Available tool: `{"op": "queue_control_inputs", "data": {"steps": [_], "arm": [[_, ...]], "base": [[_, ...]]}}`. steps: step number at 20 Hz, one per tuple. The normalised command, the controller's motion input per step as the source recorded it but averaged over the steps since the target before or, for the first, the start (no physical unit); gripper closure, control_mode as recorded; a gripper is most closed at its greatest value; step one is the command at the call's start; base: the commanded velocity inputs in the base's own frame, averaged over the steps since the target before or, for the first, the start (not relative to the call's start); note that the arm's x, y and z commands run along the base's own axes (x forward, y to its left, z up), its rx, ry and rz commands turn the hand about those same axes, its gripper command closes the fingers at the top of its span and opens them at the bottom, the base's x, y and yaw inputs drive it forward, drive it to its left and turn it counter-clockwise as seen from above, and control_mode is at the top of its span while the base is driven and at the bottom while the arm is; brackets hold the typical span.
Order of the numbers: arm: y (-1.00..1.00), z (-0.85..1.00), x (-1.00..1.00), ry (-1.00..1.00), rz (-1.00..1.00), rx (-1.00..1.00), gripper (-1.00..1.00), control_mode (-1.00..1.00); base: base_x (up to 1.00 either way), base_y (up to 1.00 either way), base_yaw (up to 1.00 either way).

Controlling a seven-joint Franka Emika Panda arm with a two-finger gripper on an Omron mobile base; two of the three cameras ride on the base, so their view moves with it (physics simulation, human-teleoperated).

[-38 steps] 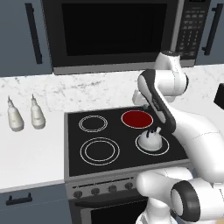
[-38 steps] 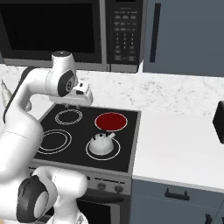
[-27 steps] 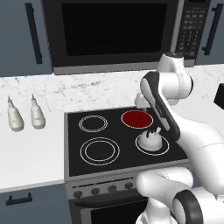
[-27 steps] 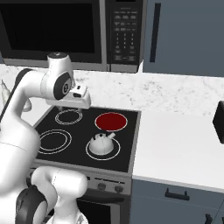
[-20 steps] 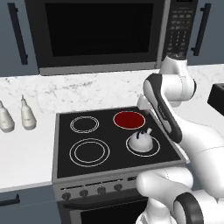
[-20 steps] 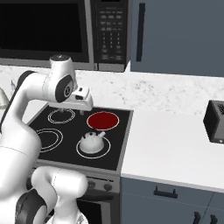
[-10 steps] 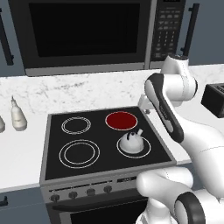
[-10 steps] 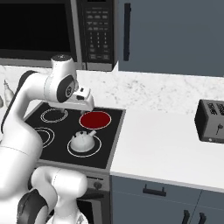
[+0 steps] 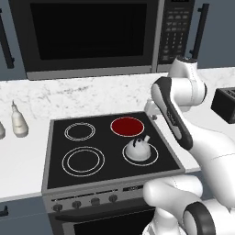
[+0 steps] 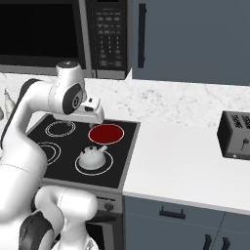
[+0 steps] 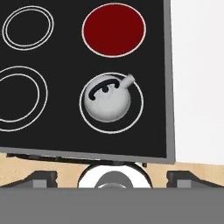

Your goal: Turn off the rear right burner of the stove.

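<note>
The rear right burner glows solid red at the back right corner of the stove, with a grey kettle on the front right ring just in front of it. The gripper hangs high above the cooktop's front edge, its fingers spread wide apart and holding nothing. A toaster stands on the counter, well to the right of the stove.

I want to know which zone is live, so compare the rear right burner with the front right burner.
The rear right burner is a solid red disc; the front right burner is just a thin white ring on black glass. The rear right burner is bare, while the front right burner carries a grey kettle. Both are round zones on the right side of the stove, about equal in size.
</note>
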Motion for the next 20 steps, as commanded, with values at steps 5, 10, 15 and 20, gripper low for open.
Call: {"op": "queue_control_inputs", "data": {"steps": [5,10,15,20], "arm": [[0.89,-0.22,-0.29,0.0,0.1,-0.19,-1.0,-1.0],[1.0,-0.65,-0.58,-0.01,0.17,-0.47,-1.0,-1.0],[1.0,-0.77,-0.56,0.0,0.25,-0.46,-1.0,-1.0],[1.0,-0.95,-0.52,0.0,0.3,-0.5,-1.0,-1.0]], "base": [[0.0,0.0,0.0],[0.0,0.0,0.0],[0.0,0.0,0.0],[0.0,0.0,0.0]]}}
